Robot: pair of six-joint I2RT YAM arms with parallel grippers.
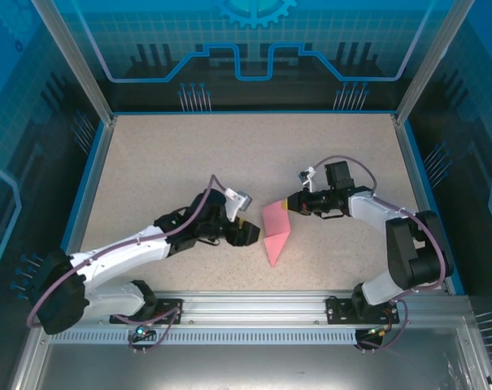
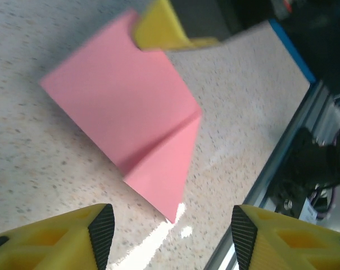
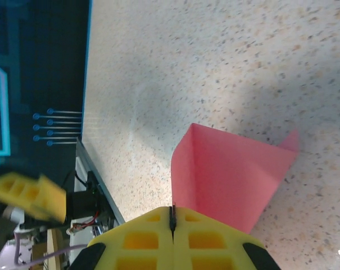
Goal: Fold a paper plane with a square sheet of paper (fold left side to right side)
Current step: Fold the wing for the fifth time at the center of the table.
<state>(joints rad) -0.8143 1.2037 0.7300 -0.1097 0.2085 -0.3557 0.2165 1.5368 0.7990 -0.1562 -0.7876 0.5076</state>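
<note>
1. We see the left gripper (image 2: pixel 167 230) nearest, fingers spread with nothing between them, just beside the sheet's near tip.
2. The folded pink sheet of paper (image 1: pixel 276 231) sits mid-table, its far edge lifted.
3. The right gripper (image 3: pixel 172 216) is pressed together, pinching that far edge.
4. Beyond it, bare table (image 1: pixel 189 154) runs to the far rim.

Overhead view: two arms meet at a folded pink paper (image 1: pixel 276 221) on the speckled table (image 1: pixel 172 154).
We see the paper lying between the two grippers, toward the table's near edge. It has a four-sided upper part and, below a crease, a triangular flap pointing toward the arm bases. The left gripper (image 1: pixel 247 234) sits just beside the paper's left edge, and the right gripper (image 1: pixel 288 205) meets its upper right corner. The left jaws stand open.
</note>
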